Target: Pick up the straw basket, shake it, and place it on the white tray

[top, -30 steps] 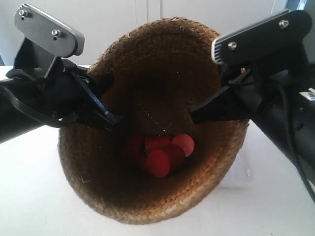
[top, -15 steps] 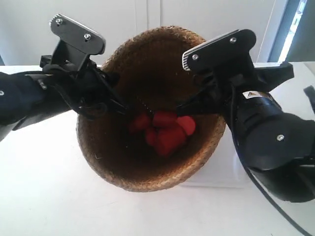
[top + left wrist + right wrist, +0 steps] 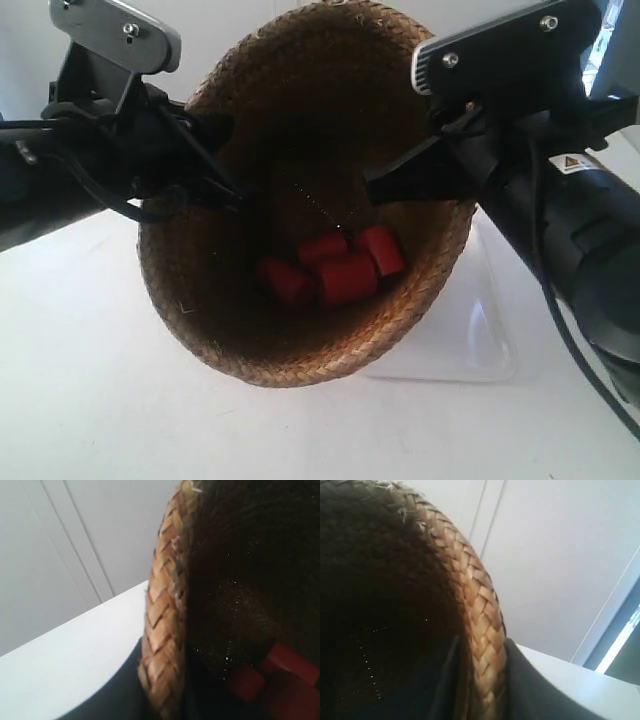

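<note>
The white desk (image 3: 80, 400) carries the scene. The basket (image 3: 300, 350) is held between both arms over the desk and is judged clear of it. It partly hides the tray (image 3: 480, 345), which lies flat on the desk at the exterior view's right. The mouth is turned toward the exterior camera, and the rim-to-base axis runs away from it, slightly tilted.

The braided straw is judged light and shape-holding, yet yielding under pressure. The rim, taken at opposite sides, is the proper hold. The right gripper (image 3: 487, 690) is clamped on the rim, one finger inside and one outside. The left gripper (image 3: 160, 690) is judged likewise clamped, though its inner finger is lost in shadow. Several red cylinders (image 3: 345, 275) lie loose at the bottom and are expected to shift under shaking.
</note>
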{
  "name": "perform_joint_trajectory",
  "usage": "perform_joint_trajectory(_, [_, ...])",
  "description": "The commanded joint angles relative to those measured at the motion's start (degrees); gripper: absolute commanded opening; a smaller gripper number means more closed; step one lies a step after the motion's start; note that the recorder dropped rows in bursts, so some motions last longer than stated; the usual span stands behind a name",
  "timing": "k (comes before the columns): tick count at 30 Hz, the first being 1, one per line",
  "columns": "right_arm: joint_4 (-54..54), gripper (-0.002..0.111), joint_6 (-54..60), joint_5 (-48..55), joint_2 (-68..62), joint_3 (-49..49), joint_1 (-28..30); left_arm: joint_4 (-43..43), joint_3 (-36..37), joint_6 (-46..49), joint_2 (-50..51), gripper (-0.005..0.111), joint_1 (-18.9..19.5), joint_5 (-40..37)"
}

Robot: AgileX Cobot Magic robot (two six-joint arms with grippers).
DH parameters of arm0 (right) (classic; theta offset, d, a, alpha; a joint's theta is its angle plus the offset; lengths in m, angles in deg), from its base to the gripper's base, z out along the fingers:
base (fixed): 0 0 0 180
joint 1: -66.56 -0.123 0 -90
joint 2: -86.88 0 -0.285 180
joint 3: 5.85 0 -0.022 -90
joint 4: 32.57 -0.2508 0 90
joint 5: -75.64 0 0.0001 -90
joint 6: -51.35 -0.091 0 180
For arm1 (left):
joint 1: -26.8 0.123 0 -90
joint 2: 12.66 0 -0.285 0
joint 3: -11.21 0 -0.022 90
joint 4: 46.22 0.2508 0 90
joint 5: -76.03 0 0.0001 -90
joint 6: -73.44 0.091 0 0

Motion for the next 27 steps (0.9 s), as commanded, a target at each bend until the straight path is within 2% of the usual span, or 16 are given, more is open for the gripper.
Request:
perform_joint_trajectory(1, [-3.52, 0.000, 9.84, -0.48, 4.93, -0.11, -4.64, -2.48, 0.14, 6.13, -4.46, 0.000, -3.53, -8.44])
perform_joint_trajectory(3, [-7.25, 0.000, 14.79, 0.00, 12.31, 1.06, -13.99, -1.91, 1.70, 9.09, -11.41, 0.000, -9.86, -13.23])
perform_joint_trajectory(4, [-5.37, 0.000, 13.87, 0.11, 15.24, 2.29, -17.97, -0.61, 3.12, 9.78, -14.82, 0.000, -14.83, -10.93])
perform_joint_trajectory(6, [1.44, 0.000, 9.74, -1.69, 20.25, 4.51, -25.54, 1.33, 6.52, 11.46, -18.96, 0.000, -23.75, 1.09])
perform_joint_trajectory(7, [3.89, 0.000, 8.33, -5.68, 20.61, 5.41, -26.70, 0.91, 8.64, 13.06, -19.40, 0.000, -27.20, 11.33])
perform_joint_trajectory(8, [5.69, 0.000, 5.21, -14.37, 19.03, 6.53, -25.84, -1.13, 10.35, 12.72, -17.13, 0.000, -27.68, 24.20])
perform_joint_trajectory(9, [6.08, 0.000, 1.51, -21.52, 14.97, 6.54, -22.23, -3.44, 10.52, 11.75, -14.06, 0.000, -25.59, 35.01])
perform_joint_trajectory(10, [6.65, 0.000, -0.27, -21.76, 11.62, 5.83, -16.11, -3.23, 9.57, 9.76, -9.50, 0.000, -20.10, 36.44])
perform_joint_trajectory(12, [9.96, 0.000, -2.62, -7.12, 4.46, 2.07, -3.80, -0.18, 5.75, 7.12, -2.99, 0.000, -7.90, 20.02])
perform_joint_trajectory(13, [7.88, 0.000, -2.97, -1.43, 2.42, -0.05, -1.23, -2.30, 3.27, 7.66, -1.34, 0.000, -4.97, 7.71])
perform_joint_trajectory(14, [4.21, 0.000, -1.37, 1.22, 2.42, -0.96, -1.08, -4.67, 2.79, 9.25, -1.46, 0.000, -4.29, 2.65])
perform_joint_trajectory(15, [1.68, 0.000, 0.13, 1.71, 3.46, -0.73, -2.13, -5.54, 3.12, 10.55, -2.50, 0.000, -4.77, 1.10])
perform_joint_trajectory(19, [2.84, 0.000, -1.46, -2.63, 7.21, 1.63, -4.87, -5.79, 5.53, 9.94, -6.14, 0.000, -7.96, 10.37])
perform_joint_trajectory(27, [2.68, 0.000, -1.35, -0.56, 7.25, 2.01, -4.88, -6.22, 5.53, 9.94, -6.53, 0.000, -7.95, 7.31])
